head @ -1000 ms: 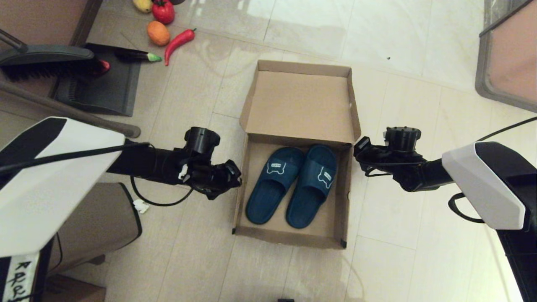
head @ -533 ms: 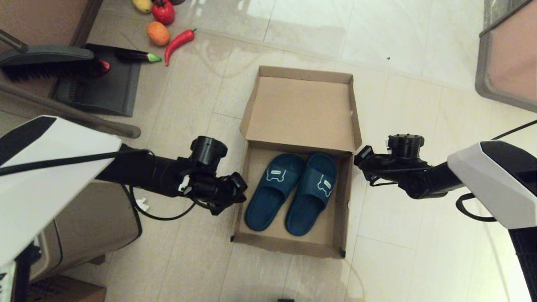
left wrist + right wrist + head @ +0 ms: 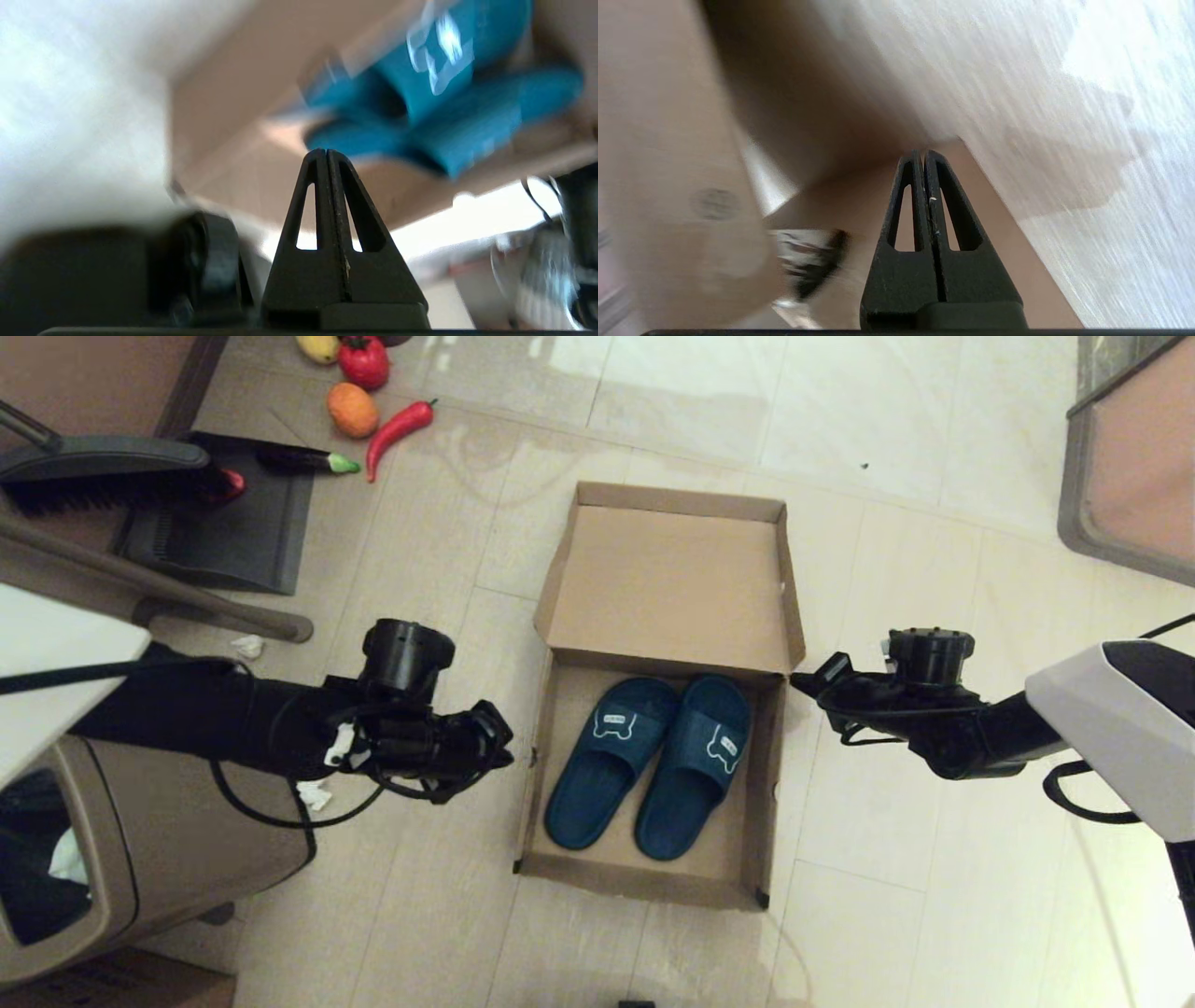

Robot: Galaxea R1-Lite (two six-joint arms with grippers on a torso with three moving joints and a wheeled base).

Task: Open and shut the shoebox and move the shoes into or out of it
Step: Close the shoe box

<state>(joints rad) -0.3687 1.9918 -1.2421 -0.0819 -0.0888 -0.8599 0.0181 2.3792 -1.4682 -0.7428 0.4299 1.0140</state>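
The brown cardboard shoebox point(image 3: 758, 775) lies open on the tiled floor, its flap lid point(image 3: 670, 581) folded back away from me. Two navy slide slippers sit side by side inside, the left one point(image 3: 607, 756) and the right one point(image 3: 695, 761), each strap with a white animal outline. My left gripper point(image 3: 507, 747) hovers just outside the box's left wall, shut and empty; the slippers point(image 3: 444, 107) show blurred beyond its tips point(image 3: 326, 151). My right gripper point(image 3: 795, 679) is shut near the right end of the lid's hinge, with cardboard point(image 3: 663, 163) in front of its tips point(image 3: 923, 153).
A brown plastic trash bin point(image 3: 168, 840) stands at the near left under my left arm. A dustpan point(image 3: 233, 537), brush point(image 3: 103, 476) and long handle point(image 3: 159, 593) lie at the far left, with toy fruit and vegetables point(image 3: 373, 401) beyond. A framed board point(image 3: 1134, 457) is at the far right.
My left arm has risen a little, uncovering the trash bin. The right gripper has drifted slightly right and toward me. Box and slippers have slid slightly toward me.
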